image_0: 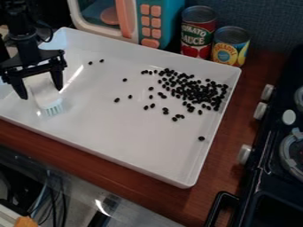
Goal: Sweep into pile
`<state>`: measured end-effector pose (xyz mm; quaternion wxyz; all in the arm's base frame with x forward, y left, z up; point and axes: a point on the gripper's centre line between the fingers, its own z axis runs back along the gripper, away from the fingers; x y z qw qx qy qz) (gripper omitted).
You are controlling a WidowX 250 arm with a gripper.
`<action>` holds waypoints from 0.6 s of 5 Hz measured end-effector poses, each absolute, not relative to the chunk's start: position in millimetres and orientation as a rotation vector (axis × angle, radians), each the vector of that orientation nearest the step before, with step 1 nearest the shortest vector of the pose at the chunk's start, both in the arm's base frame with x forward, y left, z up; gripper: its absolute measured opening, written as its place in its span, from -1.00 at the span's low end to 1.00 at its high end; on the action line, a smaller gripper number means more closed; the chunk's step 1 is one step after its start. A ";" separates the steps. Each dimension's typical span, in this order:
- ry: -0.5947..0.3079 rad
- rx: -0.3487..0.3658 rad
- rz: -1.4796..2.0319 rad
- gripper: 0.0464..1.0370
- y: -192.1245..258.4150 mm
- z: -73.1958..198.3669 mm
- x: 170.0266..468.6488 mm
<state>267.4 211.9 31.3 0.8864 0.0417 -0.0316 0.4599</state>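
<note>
**Black beans (204,92) lay loose in a white tray (118,142)**

The beans were small, dark and roundish, with a dull surface that stood out against the smooth, pale floor of the tray. Most of them crowded together toward its right side, packed so closely in places that they merged into one dark patch. Others lay thinly spread to the left of that patch, two sat apart near the back wall, and a single one rested nearer the front right corner.

The brush (46,95) had a white body and pale green bristles pointing downward, over the left part of the tray. The black pincer (40,94) was pinching the brush, with a finger on either side. Whether the bristles touched the tray was hard to tell.

Behind the tray, the red can (197,33) had a label with white lettering and a green band. Just beside it, the yellow can (230,46) bore lettering on a round emblem, with blue around it. The toy microwave (161,22) was teal and white with salmon buttons. The tray sat on a reddish-brown wooden bench (228,128), near a black stove (272,150).
</note>
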 end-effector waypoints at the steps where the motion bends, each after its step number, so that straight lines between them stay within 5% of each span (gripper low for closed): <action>1: -0.055 0.088 0.965 0.39 211.9 27.7 266.4; 3: -0.042 0.079 0.964 0.38 206.7 26.8 266.3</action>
